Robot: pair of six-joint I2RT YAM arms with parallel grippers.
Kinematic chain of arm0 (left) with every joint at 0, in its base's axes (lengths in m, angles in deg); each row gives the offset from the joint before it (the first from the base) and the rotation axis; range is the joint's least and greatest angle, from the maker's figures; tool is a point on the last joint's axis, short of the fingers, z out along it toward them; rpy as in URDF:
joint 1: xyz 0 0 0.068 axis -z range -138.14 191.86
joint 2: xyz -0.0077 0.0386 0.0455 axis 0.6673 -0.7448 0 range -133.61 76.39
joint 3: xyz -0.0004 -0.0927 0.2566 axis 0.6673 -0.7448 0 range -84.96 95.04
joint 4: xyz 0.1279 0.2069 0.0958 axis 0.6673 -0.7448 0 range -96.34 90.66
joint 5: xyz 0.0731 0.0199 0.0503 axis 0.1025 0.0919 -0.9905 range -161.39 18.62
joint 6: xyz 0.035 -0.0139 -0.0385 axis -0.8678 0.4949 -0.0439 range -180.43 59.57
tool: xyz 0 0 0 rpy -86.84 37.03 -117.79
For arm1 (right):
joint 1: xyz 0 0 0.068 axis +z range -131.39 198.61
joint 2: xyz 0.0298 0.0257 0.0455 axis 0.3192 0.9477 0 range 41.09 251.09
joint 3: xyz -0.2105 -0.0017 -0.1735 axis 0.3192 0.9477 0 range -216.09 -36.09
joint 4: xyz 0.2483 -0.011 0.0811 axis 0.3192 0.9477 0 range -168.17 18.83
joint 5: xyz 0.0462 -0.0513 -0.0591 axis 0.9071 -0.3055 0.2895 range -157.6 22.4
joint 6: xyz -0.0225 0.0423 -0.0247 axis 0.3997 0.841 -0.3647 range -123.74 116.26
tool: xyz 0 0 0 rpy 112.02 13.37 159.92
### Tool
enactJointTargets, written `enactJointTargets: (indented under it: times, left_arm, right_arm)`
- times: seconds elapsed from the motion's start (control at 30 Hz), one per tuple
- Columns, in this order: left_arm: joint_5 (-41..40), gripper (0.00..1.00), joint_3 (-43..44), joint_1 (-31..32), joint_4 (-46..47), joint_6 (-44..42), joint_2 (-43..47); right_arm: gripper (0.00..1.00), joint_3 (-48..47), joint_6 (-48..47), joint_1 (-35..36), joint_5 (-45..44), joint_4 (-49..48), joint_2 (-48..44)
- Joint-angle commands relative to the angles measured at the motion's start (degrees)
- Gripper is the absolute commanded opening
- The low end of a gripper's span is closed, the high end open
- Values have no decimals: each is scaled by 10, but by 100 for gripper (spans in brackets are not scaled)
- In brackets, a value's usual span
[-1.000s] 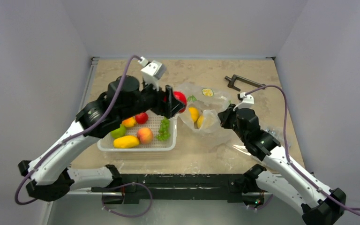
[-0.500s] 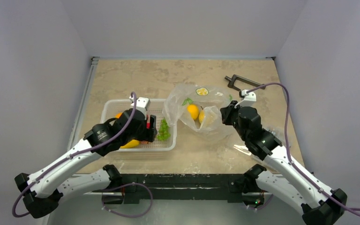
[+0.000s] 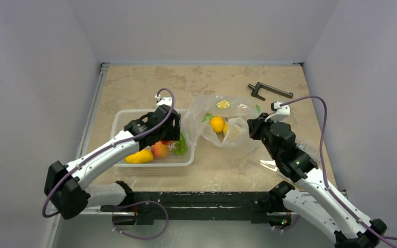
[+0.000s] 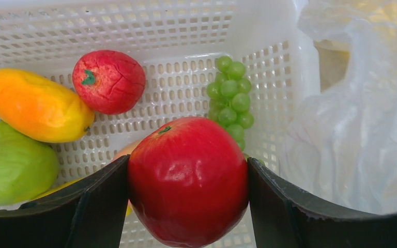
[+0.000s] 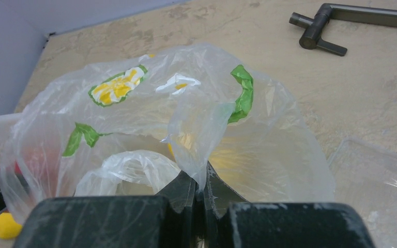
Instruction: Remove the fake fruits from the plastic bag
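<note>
— Over the worktop (image 3: 134,82), seen from above, where are your arms?

— My left arm reaches across the white mesh basket (image 3: 115,123). My left jaws sit over its right half, just beside the grapes (image 3: 180,146), and only a sliver of the red apple (image 3: 165,142) shows under them. A mango (image 3: 139,156) and a peach (image 3: 159,150) lie in the basket's near part. My right jaws are at the right edge of the plastic bag (image 3: 199,121), which lies just right of the basket with a yellow fruit (image 3: 217,124) inside it. A dark metal handle (image 3: 269,91) lies well apart, at the far right.

— And from the left wrist?

— The apple fills the gap between my left jaws, which stand wide and press it on both sides. It is outside the bag, over the basket's floor. Beyond it lie a smaller red fruit (image 4: 108,81) and, at the left, a green fruit (image 4: 13,168). The bag's film shows past the basket's right wall.

— From the right wrist?

— My right jaws are pinched fully together on a fold of the bag's film. The yellow fruit is only a blur through that film. A clear box (image 5: 377,175) lies to the right of the bag.
</note>
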Motion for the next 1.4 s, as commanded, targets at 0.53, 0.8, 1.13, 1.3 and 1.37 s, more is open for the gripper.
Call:
enactJointTargets:
  times: [0.53, 0.8, 1.13, 1.3, 1.37]
  left_arm:
    - [-15, 31, 22, -61, 55, 18, -130]
    - [-5, 78, 8, -68, 56, 24, -120]
    - [14, 91, 9, -70, 32, 14, -46]
    - [74, 92, 3, -70, 38, 5, 35]
    - [110, 92, 5, -69, 35, 11, 67]
  right_arm:
    - [0, 9, -8, -1, 3, -2, -4]
    - [0, 11, 0, -1, 11, 3, -2]
    - [0, 5, 10, -1, 32, 21, -1]
    - [0, 3, 17, -1, 70, 34, 4]
    - [0, 5, 25, -1, 89, 39, 3]
